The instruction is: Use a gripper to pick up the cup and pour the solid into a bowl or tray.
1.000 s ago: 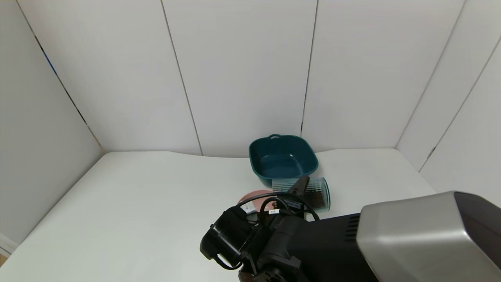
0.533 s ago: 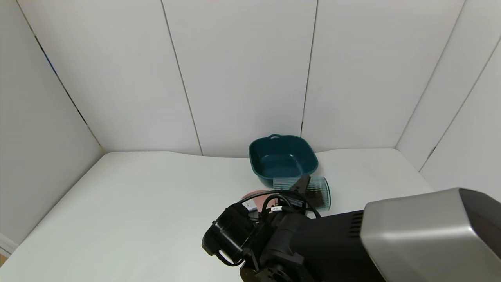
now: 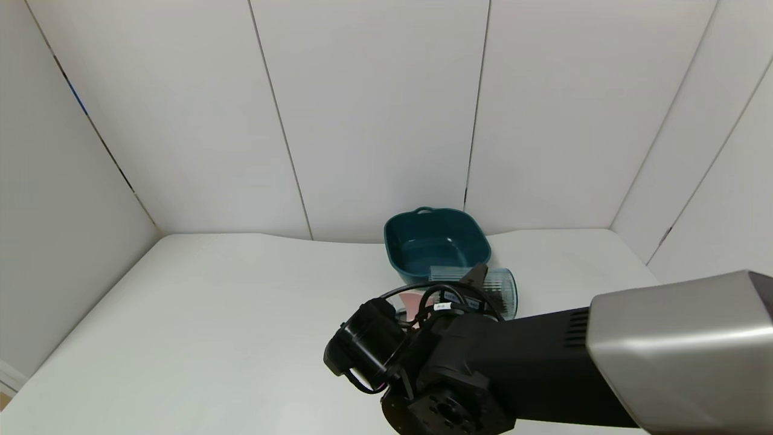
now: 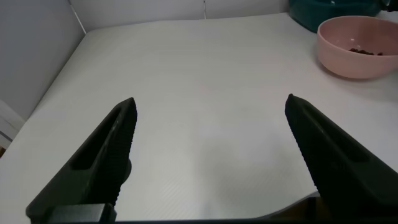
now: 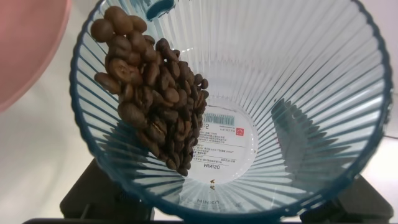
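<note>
My right gripper [image 3: 476, 289] is shut on the pale-blue ribbed cup [image 3: 492, 291] and holds it tipped on its side just in front of the teal dish. In the right wrist view the cup [image 5: 261, 81] fills the frame. The brown beans [image 5: 148, 87] lie heaped along its wall up to the rim, next to the pink bowl's edge [image 5: 28, 46]. In the head view only a sliver of the pink bowl [image 3: 414, 299] shows behind the arm's cables. In the left wrist view the pink bowl [image 4: 341, 55] holds a few beans [image 4: 364, 51]. My left gripper [image 4: 210, 104] is open and empty, well above the table.
The dark teal squarish dish [image 3: 436, 244] stands against the back wall, just behind the cup and bowl. White walls enclose the white table [image 3: 229, 302] on three sides. My right arm [image 3: 543, 368] covers the front right of the table.
My right arm has moved a little right with the cup, which is still tipped. Less of the pink bowl shows behind the arm.
</note>
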